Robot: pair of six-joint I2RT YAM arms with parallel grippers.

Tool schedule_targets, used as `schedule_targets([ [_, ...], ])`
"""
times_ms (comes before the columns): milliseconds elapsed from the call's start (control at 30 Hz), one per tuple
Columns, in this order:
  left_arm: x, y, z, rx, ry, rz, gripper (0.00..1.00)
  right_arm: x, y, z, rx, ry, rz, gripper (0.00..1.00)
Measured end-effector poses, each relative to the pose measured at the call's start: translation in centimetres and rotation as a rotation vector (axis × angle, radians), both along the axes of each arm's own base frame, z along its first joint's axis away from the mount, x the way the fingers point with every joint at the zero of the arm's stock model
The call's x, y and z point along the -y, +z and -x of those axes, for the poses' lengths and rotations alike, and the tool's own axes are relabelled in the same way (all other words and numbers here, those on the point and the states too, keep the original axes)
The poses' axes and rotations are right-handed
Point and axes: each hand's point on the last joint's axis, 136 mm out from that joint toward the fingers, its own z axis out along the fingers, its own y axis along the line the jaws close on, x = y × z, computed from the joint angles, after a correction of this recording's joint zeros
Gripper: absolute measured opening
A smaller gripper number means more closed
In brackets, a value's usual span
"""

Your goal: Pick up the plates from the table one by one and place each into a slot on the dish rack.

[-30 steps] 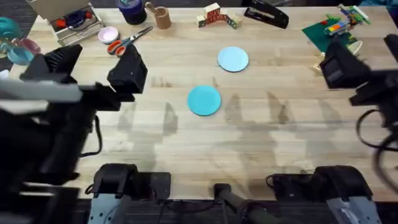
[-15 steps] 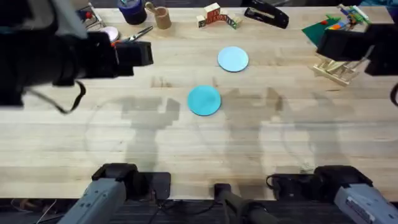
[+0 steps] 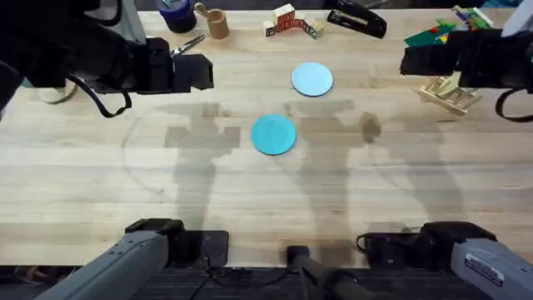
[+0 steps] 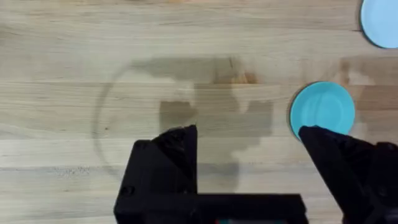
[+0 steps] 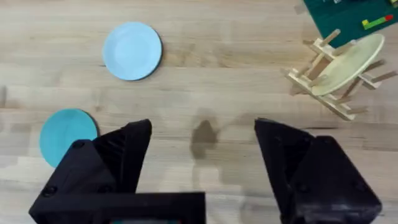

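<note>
Two plates lie flat on the table [image 3: 250, 192]: a teal plate [image 3: 273, 134] near the middle and a paler light blue plate [image 3: 312, 79] behind it. The dish rack [image 3: 450, 93] stands at the right back, with a cream plate [image 5: 348, 61] leaning in its slats. My left gripper [image 3: 202, 73] hangs high, left of both plates. In the left wrist view the left gripper [image 4: 249, 134] is open and empty, with the teal plate [image 4: 322, 109] by one finger. My right gripper [image 3: 408, 60] hovers just left of the rack. The right wrist view shows the right gripper [image 5: 202, 134] open over bare wood between the plates and the rack [image 5: 329, 74].
Along the back edge stand scissors [image 3: 187, 43], a wooden cup [image 3: 218, 23], toy blocks [image 3: 287, 21], a black stapler [image 3: 356, 18] and a green baseplate [image 3: 433, 35] with bricks behind the rack. Bare wood stretches across the front half.
Both arms have come down a little, and their grippers now point inward. The two plates have not moved.
</note>
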Motion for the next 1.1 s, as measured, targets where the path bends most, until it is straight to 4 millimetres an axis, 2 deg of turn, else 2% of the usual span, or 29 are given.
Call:
schedule_targets([
  [233,0.0,0.0,0.0,0.0,0.0,0.0,0.994,0.0,0.0,0.0,0.0,0.0,0.0,0.996],
  [267,0.1,0.0,0.0,0.0,0.002,0.006,0.917,0.0,0.0,0.0,0.001,0.0,0.0,0.996],
  [300,0.2,0.0,0.0,0.0,-0.002,0.011,0.777,0.0,0.0,0.0,0.001,0.0,0.0,0.996],
  [433,1.3,0.1,0.1,-0.003,-0.032,0.067,0.142,0.0,0.0,0.0,0.0,0.0,0.0,0.996],
  [467,1.6,0.1,0.2,-0.004,-0.044,0.082,0.073,0.0,0.0,0.0,-0.001,0.0,0.0,0.996],
  [533,2.5,0.3,0.3,-0.003,-0.076,0.127,0.044,0.0,-0.1,0.1,-0.006,0.0,0.0,0.996],
  [800,6.6,1.1,0.7,0.023,-0.265,0.322,0.042,0.0,-0.3,0.4,-0.023,0.0,0.0,0.995],
  [1100,8.4,-2.5,1.2,-0.022,-0.324,0.549,0.042,0.0,-0.3,0.4,-0.022,0.0,0.0,0.995],
])
